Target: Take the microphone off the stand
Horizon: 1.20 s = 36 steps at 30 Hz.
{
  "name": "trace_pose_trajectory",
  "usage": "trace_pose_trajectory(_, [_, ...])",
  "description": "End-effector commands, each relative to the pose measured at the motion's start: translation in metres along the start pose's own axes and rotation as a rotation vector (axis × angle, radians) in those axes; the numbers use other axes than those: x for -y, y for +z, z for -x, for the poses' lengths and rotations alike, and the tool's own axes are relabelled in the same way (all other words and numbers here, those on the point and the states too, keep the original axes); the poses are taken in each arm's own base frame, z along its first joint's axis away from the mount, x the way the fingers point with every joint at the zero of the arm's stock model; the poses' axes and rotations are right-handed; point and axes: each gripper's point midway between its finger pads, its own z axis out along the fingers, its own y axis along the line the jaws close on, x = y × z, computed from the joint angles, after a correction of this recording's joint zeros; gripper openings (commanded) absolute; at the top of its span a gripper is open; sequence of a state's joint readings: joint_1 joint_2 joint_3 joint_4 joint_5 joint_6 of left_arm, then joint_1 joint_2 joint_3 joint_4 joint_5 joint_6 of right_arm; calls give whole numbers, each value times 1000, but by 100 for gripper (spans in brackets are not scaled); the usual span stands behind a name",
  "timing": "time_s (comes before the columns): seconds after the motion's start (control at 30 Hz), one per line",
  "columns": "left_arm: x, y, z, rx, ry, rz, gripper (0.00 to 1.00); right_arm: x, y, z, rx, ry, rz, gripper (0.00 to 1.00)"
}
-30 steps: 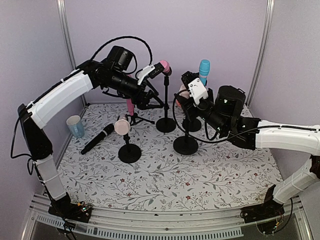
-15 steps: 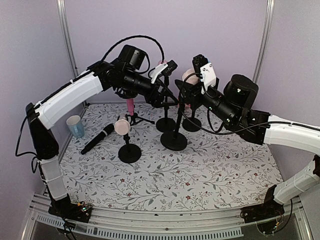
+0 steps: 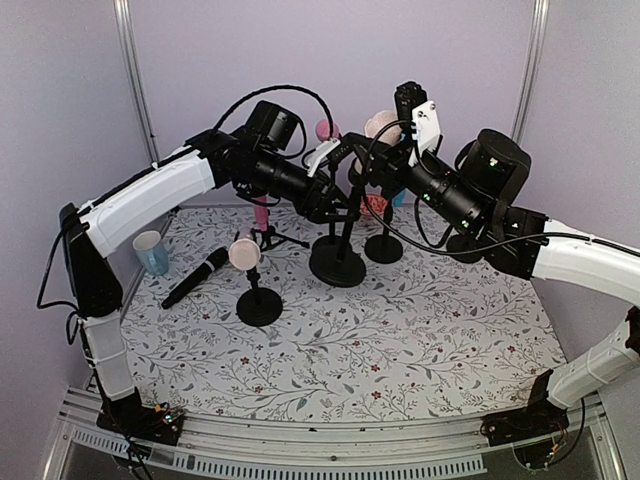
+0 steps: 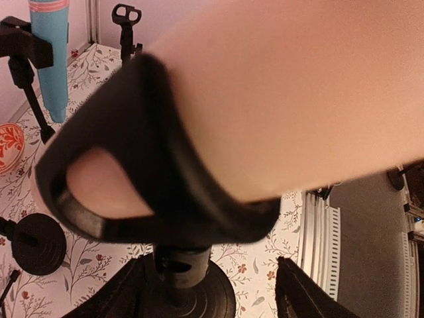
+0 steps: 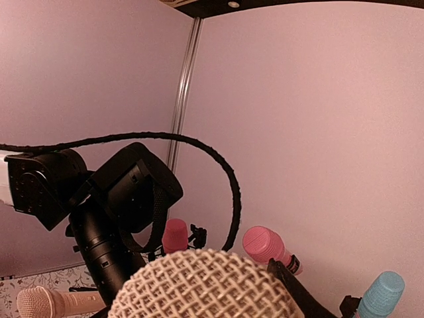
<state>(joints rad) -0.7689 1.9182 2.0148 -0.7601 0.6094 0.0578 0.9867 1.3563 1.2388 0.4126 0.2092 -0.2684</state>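
Gripping the cream microphone (image 3: pixel 381 125) near its head, the right claw (image 3: pixel 390 158) holds it at upper centre, seated in the clip (image 4: pixel 126 152) of the stand (image 3: pixel 337 264), long axis tilted up and back. The left claw (image 3: pixel 335 188) sits just left, beside the clip; whether it is clenched I cannot tell.

A floral cloth covers the worktop (image 3: pixel 400 330). At its left a pale cup (image 3: pixel 152 252) stands upright, and near it a black microphone (image 3: pixel 195 278) lies flat. Just right of that, a cream microphone (image 3: pixel 244 254) sits tilted in a short round-based stand (image 3: pixel 259 306). Behind it a pink microphone (image 3: pixel 260 212) is clipped in a tripod (image 3: pixel 285 240). Farther right, a blue microphone (image 4: pixel 50 53) stands clipped upright, beside a red-patterned round object (image 4: pixel 8 146).
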Motion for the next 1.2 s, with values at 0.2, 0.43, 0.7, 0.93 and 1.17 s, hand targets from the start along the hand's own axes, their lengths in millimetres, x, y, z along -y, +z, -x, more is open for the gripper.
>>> trace_pose_trajectory(0.2, [2,3,-3,11,-15,-41,61,4,-14,79,255,173,29,2])
trace_pose_trajectory(0.43, [-5,-11,10,58,-35,-51,44,-7,-25,93,272,208,75,2])
trace_pose_trajectory(0.7, [-20,-15,5,65,-87,-32,5,-10,-37,77,227,115,27,3])
trace_pose_trajectory(0.93, [-35,-13,5,72,-119,19,0,-10,-52,79,222,-32,-14,5])
trace_pose_trajectory(1.17, [-52,0,-13,34,-152,61,0,4,-79,120,310,-68,-19,5])
